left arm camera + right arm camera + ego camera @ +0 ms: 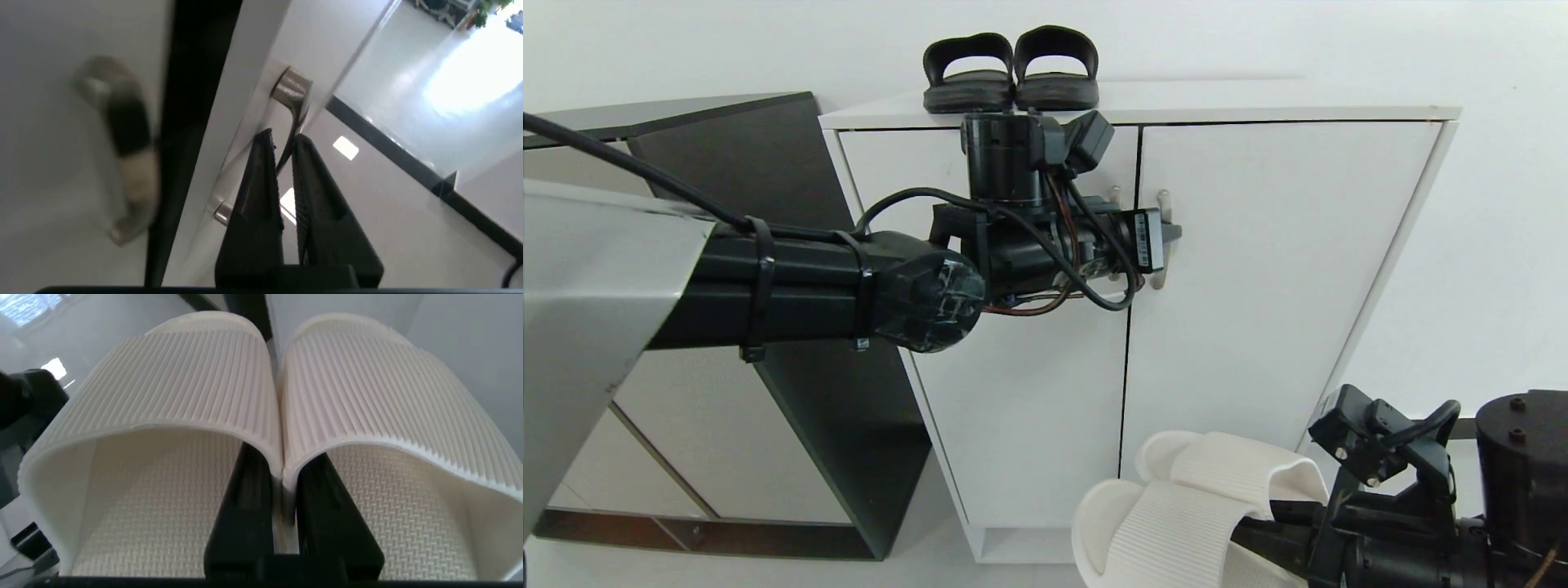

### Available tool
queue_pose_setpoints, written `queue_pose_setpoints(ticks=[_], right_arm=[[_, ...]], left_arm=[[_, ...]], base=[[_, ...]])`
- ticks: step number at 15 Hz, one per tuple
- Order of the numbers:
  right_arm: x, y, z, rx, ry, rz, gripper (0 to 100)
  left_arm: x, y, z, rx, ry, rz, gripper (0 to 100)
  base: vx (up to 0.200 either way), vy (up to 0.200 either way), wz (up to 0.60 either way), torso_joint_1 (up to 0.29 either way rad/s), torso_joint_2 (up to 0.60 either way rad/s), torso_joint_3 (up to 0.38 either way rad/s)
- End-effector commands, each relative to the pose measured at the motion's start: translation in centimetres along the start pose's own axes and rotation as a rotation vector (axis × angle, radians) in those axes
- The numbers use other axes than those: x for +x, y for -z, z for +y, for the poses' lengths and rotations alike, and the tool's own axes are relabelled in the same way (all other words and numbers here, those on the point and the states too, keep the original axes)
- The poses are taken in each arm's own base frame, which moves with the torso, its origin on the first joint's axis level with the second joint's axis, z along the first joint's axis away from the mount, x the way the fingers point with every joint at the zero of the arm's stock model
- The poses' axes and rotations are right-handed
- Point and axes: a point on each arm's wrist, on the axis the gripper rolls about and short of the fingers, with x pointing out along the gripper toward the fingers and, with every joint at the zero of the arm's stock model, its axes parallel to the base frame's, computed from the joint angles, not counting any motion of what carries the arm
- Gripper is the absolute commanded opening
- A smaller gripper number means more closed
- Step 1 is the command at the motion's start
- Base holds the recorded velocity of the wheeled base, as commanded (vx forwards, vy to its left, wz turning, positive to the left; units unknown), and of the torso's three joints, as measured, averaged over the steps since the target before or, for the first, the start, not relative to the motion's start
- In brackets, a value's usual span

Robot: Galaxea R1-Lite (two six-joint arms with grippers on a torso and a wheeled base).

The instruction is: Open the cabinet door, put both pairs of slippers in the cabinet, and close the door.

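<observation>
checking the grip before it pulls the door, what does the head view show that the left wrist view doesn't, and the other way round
Head view adds: black slippers on the cabinet top, both doors looking shut, and white slippers clamped in the right gripper. Left wrist view adds: close up, the left gripper pinched shut on the right door's handle, with a dark gap between the doors. Both share the cabinet front and that handle beside the left door's handle.
</observation>
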Motion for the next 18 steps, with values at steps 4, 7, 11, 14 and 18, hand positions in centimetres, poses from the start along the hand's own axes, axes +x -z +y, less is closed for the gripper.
queue_pose_setpoints(ticks=[4,7,11,14,18], right_arm=[[-0.8,1.0,0.3,-0.05,-0.116,0.022,0],[-1.6,1.2,0.4,-0.066,-0.158,0.014,0],[-1.8,1.4,0.5,-0.069,-0.159,0.02,0],[-1.8,1.5,0.5,-0.069,-0.161,0.029,0],[-1.8,1.5,0.5,-0.067,-0.157,0.029,0]], left_arm=[[-3.0,-0.2,-3.2,-0.001,0.061,0.021,0],[-5.0,0.1,-5.1,-0.003,0.094,0.032,0],[-7.7,0.5,-5.6,-0.015,0.098,0.006,0],[-9.1,0.7,-4.9,-0.01,0.067,-0.039,0],[-7.5,-0.6,-2.7,-0.029,0.027,-0.083,0]], base=[[0.0,0.0,0.0,0.0,0.0,0.0],[0.0,0.0,0.0,0.0,0.0,0.0],[0.0,0.0,0.0,0.0,0.0,0.0],[0.0,0.0,0.0,0.0,0.0,0.0],[0.0,0.0,0.0,0.0,0.0,0.0]])
